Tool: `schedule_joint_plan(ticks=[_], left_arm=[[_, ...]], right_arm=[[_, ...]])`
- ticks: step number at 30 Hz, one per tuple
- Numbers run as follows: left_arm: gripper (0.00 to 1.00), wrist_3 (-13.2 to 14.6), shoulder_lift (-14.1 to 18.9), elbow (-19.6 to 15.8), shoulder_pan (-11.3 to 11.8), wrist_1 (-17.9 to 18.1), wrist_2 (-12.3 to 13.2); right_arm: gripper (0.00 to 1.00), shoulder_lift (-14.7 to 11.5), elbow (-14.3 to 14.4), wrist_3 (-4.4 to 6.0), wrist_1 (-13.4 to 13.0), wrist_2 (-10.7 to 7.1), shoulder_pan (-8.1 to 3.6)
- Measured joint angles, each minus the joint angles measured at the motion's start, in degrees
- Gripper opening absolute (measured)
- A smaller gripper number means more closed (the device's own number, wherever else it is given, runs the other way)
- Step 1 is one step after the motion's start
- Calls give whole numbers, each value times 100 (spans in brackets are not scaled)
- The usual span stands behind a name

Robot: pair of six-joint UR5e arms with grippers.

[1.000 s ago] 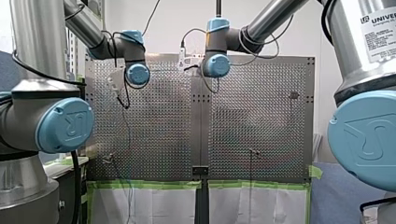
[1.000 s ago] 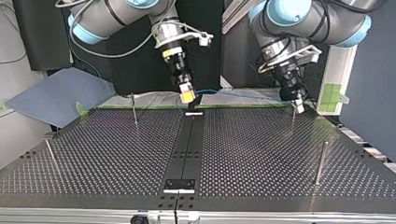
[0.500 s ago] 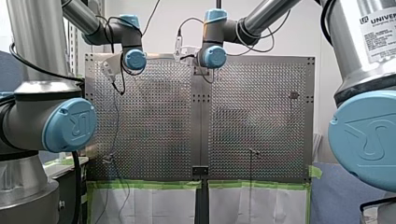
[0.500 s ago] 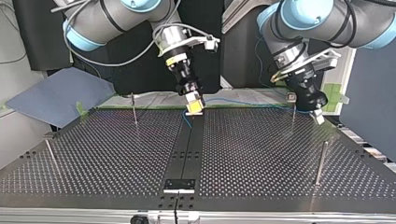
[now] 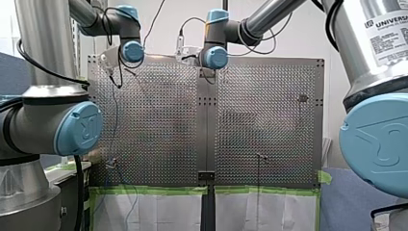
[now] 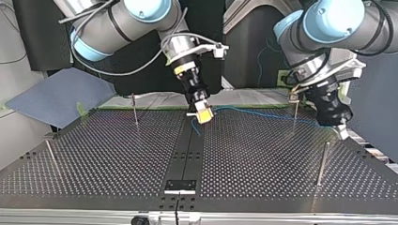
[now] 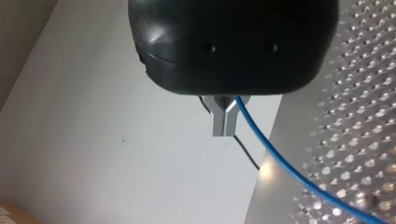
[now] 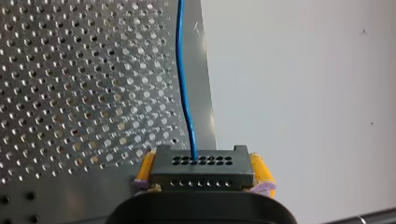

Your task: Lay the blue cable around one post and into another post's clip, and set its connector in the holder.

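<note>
limp cable, rigid connector

my right gripper (image 8: 202, 171) is pinching the black connector (image 8: 202, 164) by its rigid body, the one firm hold. my left gripper (image 7: 224, 122) is clamping the blue cable (image 7: 275, 156) itself. in the top view the cable is sagging toward three o'clock, probably light and floppy.

In the top view, four posts stand on the table (image 6: 117, 159). The far left post (image 6: 134, 110) and near left post (image 6: 50, 157) are on one side. The far right post (image 6: 294, 115) and near right post (image 6: 321, 164) are on the other. The holder (image 6: 180, 184) lies in the middle, by the near edge. My right end effector (image 6: 203, 116) hangs over the middle, far back, with the connector (image 8: 202, 167) between its fingers. From there the cable (image 6: 263, 114) runs past the far right post to my left end effector (image 6: 341, 132), which is to the right of the two right posts.
</note>
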Motion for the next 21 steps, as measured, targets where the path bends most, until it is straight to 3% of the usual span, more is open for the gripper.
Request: schedule_joint_plan(ticks=[10,21], left_arm=[[0,-87,-69,242,480,-445,480],[0,-207,-343,655,990,-506,990]], right_arm=[[0,323,-458,3,424,-153,106],[0,418,-960,24,703,-156,151]])
